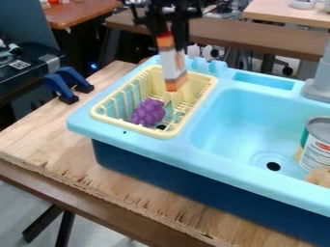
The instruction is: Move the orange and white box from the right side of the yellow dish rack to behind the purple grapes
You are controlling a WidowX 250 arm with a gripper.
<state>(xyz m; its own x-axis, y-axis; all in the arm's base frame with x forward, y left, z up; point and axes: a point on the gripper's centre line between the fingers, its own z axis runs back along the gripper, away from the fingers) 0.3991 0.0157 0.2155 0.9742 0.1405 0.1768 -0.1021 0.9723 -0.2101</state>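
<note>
Take twelve o'clock as the far edge of the view. Nearest, around six o'clock, is the plywood board (pixel 151 181) under the toy sink (pixel 241 171). In the basin, toward four o'clock, a can (pixel 317 147) stands upright with a tan thing (pixel 319 177) just beside it; what the tan thing is, I cannot tell. The drain hole (pixel 273 166) lies at the can's eight o'clock side.

Farther back, toward eleven o'clock, the pale yellow basket (pixel 169 131) sits down in the sink's left part, with purple grapes (pixel 149 112) in its near part. The orange-and-white box (pixel 171 65) hangs nearly upright, its lower end over or inside the basket, toward one o'clock from the grapes; whether it touches the basket is hard to tell. Above it, near twelve o'clock, is the black gripper (pixel 169 34), its fingers closed around the box's upper end.

The step in hand looks like moving the held box at the basket, though whether in or out cannot be judged from here. If it is going in, the next move calls for easing it straight down into the space beyond the grapes, then opening the fingers once it is supported. If it is coming out, it needs a straight lift until the lower end clears the rim.
</note>
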